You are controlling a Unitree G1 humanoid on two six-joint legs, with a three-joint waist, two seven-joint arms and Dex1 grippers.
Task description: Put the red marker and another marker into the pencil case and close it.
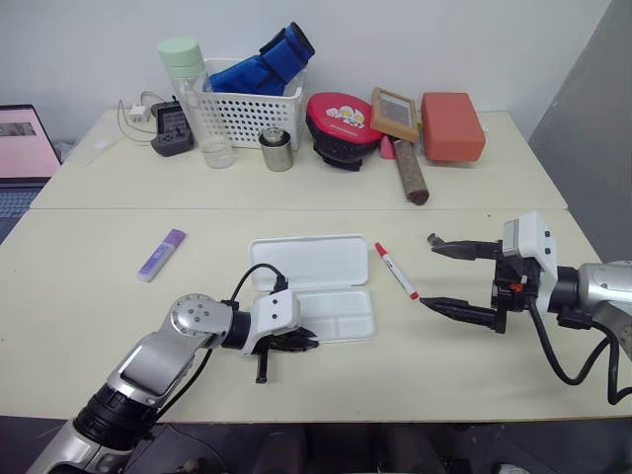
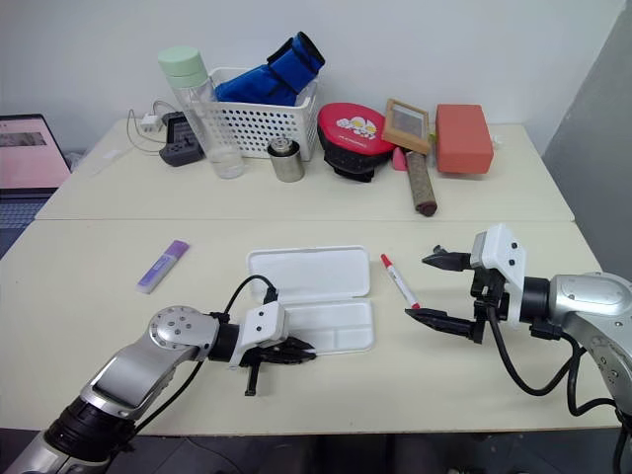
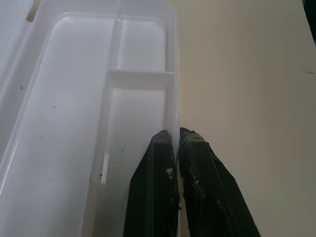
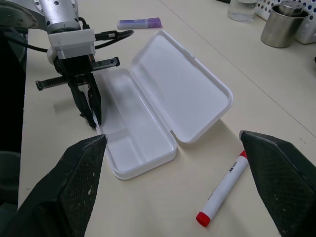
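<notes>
The white pencil case [image 1: 311, 262] lies open in the middle of the table, its lid flat behind the empty grooved tray [image 1: 341, 314]. My left gripper [image 1: 306, 342] is shut on the tray's thin front rim [image 3: 174, 106], one finger inside the tray and one outside. The red marker [image 1: 396, 271] lies on the table just right of the case. Further right, my right gripper [image 1: 428, 271] hovers open and empty, its fingers spread wide and pointing at the marker. The other marker, a purple one [image 1: 161, 254], lies on the table well to the left of the case.
Along the back stand a white lattice basket [image 1: 247, 109] with blue cloth, a clear bottle [image 1: 202, 104], a metal cup [image 1: 277, 148], a red pouch [image 1: 343, 123], a framed brush [image 1: 395, 114] and an orange box [image 1: 452, 125]. A laptop [image 1: 25, 148] sits far left.
</notes>
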